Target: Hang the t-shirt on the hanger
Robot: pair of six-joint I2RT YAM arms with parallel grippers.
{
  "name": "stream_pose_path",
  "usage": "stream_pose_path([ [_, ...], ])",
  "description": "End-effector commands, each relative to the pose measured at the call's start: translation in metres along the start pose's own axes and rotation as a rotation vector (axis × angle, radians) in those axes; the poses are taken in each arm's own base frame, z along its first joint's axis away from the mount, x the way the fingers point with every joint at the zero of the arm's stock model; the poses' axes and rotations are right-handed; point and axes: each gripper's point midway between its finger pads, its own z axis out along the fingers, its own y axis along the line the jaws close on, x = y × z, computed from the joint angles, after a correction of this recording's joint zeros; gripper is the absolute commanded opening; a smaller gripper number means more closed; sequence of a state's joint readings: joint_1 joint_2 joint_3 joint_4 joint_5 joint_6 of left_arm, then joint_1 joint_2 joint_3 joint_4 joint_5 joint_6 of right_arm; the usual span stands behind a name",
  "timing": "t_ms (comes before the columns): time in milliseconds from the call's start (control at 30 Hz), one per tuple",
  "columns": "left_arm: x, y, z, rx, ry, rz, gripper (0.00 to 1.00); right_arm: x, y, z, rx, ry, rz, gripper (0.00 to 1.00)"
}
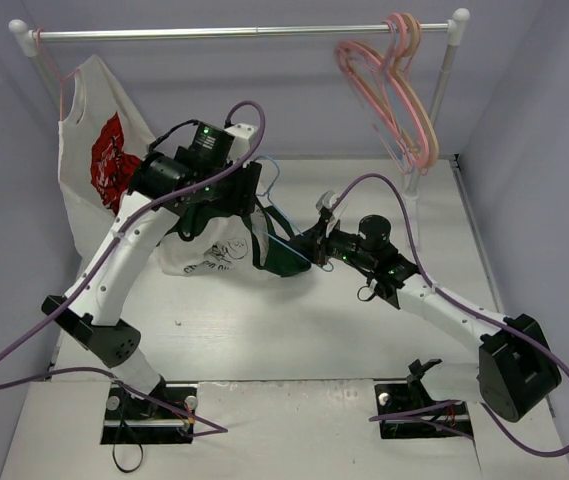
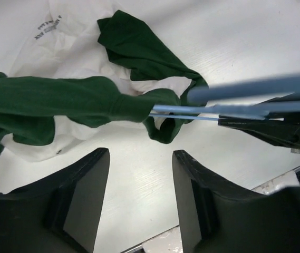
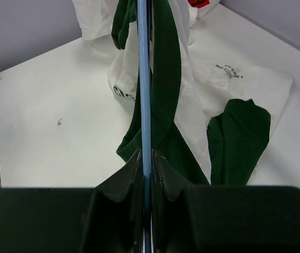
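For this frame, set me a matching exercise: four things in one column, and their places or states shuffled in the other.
1. light-blue hanger
2. left gripper
3. pink hangers
4. white shirt with red print

A. hangs at the left end of the rail
B. open, holding nothing
C. clamped by the right gripper
D. hang at the rail's right end

Pairs: 1-C, 2-B, 3-D, 4-A.

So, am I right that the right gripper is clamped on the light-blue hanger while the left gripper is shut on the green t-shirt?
Not quite: the left gripper is open, its jaws apart and holding nothing, short of the green t-shirt, as the left wrist view shows. The right gripper is indeed clamped on the light-blue hanger.
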State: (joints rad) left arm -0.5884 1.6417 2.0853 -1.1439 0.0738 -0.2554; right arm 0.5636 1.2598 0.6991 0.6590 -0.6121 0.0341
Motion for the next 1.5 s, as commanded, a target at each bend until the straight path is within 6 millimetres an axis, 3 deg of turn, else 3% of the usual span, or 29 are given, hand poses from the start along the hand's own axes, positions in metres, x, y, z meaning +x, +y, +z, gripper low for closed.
stream_pose_path([
  [0, -0.021, 0.010, -0.039, -0.034, -0.148, 0.038, 0.51, -0.049, 0.005, 0.002, -0.036, -0.165, -0.093, 0.00],
  [133, -0.024, 0.022, -0.050, -0.039, -0.186, 0.040, 0.52, -0.046, 0.003, 0.004, -0.039, -0.158, -0.087, 0.00],
  [267, -0.024, 0.050, -0.055, -0.022, -0.220, 0.013, 0.52, -0.045, 0.005, 0.004, -0.051, -0.155, -0.084, 0.00],
  [533, -0.026, 0.065, -0.031, 0.038, -0.214, 0.200, 0.52, -0.045, 0.010, 0.002, -0.080, -0.138, -0.083, 0.00],
  [867, -0.050, 0.049, -0.031, 0.134, -0.336, 0.396, 0.53, -0.048, 0.015, 0.003, -0.120, -0.118, -0.100, 0.00],
  [967, -0.045, 0.043, -0.028, 0.183, -0.316, 0.449, 0.57, -0.049, 0.014, 0.003, -0.120, -0.118, -0.103, 0.00],
  [1100, -0.023, 0.030, -0.023, 0.293, -0.257, 0.495, 0.58, -0.051, 0.013, 0.002, -0.120, -0.119, -0.104, 0.00],
  [1300, -0.005, 0.033, -0.013, 0.350, -0.218, 0.519, 0.58, -0.053, 0.009, -0.001, -0.120, -0.118, -0.101, 0.00],
  [1467, -0.002, 0.035, -0.001, 0.359, -0.206, 0.540, 0.58, -0.053, 0.013, 0.000, -0.148, -0.108, -0.102, 0.00],
])
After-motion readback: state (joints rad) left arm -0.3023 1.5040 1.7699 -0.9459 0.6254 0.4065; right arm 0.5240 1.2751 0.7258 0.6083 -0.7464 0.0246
